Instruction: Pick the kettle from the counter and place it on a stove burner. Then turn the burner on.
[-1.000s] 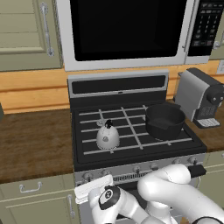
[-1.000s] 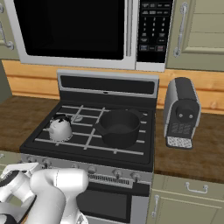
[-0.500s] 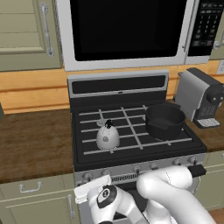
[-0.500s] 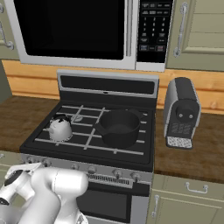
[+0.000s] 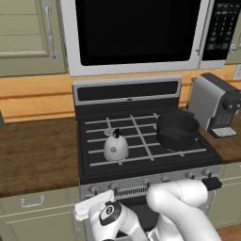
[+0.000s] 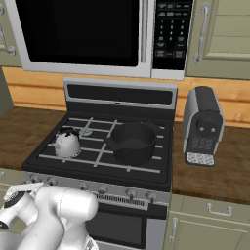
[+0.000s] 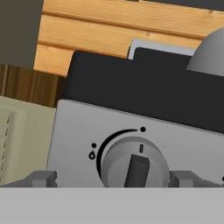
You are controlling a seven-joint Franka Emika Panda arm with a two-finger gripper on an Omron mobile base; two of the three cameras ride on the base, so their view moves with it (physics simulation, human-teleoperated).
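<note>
Knob w/ flame icon (no readable text).

The white arm folds low across the bottom of the left base view, its elbow bulging at lower right and its dark-jointed wrist turned toward the lower left. In the right base view the same arm crowds the lower left corner. The pincer stands spread — its two grey fingertips poke up far apart along the bottom of the hand view.
</note>
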